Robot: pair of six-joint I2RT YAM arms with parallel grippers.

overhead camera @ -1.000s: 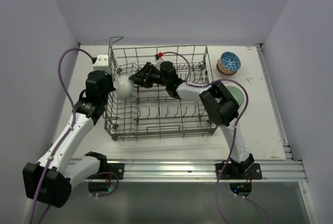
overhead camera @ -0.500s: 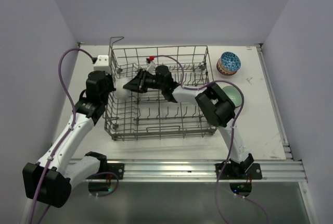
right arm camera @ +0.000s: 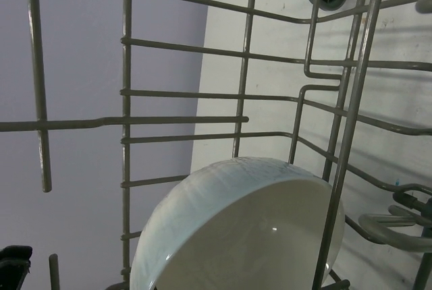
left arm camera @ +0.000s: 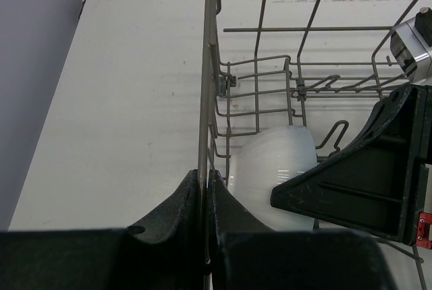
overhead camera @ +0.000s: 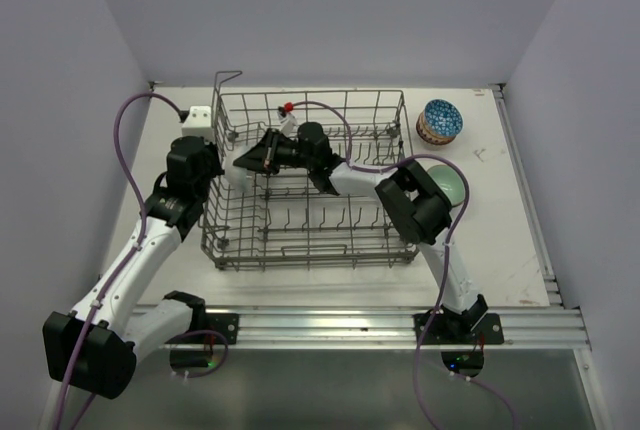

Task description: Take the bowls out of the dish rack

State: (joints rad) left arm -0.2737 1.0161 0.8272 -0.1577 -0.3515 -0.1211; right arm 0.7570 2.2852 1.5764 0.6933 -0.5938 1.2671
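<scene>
The grey wire dish rack (overhead camera: 310,262) stands mid-table. My left gripper (overhead camera: 211,170) is shut on the top wire of its left wall; the left wrist view shows the jaws (left arm camera: 206,181) pinching that wire (left arm camera: 207,67). A white bowl (overhead camera: 231,176) leans just inside that wall (left arm camera: 270,168). My right gripper (overhead camera: 244,160) reaches across the rack and is shut on this bowl, one black finger (left arm camera: 358,182) lying over it. In the right wrist view the bowl (right arm camera: 236,236) fills the bottom of the frame, tilted against the rack wires (right arm camera: 182,120); the fingers themselves are hidden.
Outside the rack on the right sit a blue-patterned bowl (overhead camera: 439,121) and a pale green bowl (overhead camera: 447,185), the latter partly behind my right arm. My left wrist camera is at the rack's back left corner. Upright tines line the rack floor.
My right gripper has slid left across the rack onto the white bowl and its jaws have closed. The left gripper has kept its hold on the rack wall.
</scene>
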